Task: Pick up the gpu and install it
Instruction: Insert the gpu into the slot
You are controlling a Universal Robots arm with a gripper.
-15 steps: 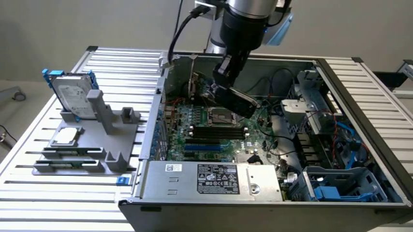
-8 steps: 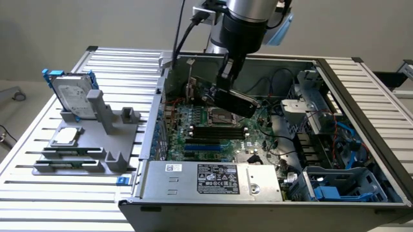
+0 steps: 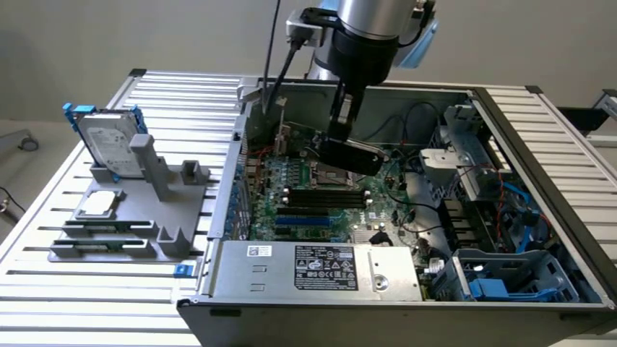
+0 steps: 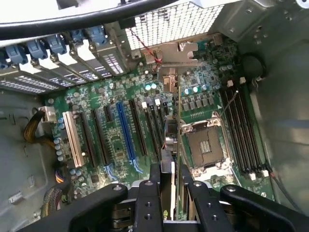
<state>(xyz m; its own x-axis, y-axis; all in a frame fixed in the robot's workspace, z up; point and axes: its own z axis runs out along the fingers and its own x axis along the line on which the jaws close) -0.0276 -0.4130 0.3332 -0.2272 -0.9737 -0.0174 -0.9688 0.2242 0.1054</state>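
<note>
Fingers (image 4: 146, 200) closed on the gpu (image 4: 173, 145), one on each face, grip at the card's upper edge. The card hangs edge-down inside the open computer case (image 3: 540, 152), over the motherboard (image 4: 113, 145), just beside the CPU socket (image 4: 205, 145). It does not look seated in any slot.

Handling, my judgement: light and stiff but fragile. It is a thin board with a shroud on one face, so the flat faces near the top edge are the place to hold, clear of the contact edge. Any tilt in the grip would carry straight down to the connector.

Room: the expansion slots (image 4: 124, 130) lie just to one side and the memory slots (image 4: 244, 130) beyond the socket. The rear wall with its blue latches (image 4: 58, 46) is near the bracket end — tight there. Open space above, with the power supply (image 3: 318, 267) well apart.
</note>
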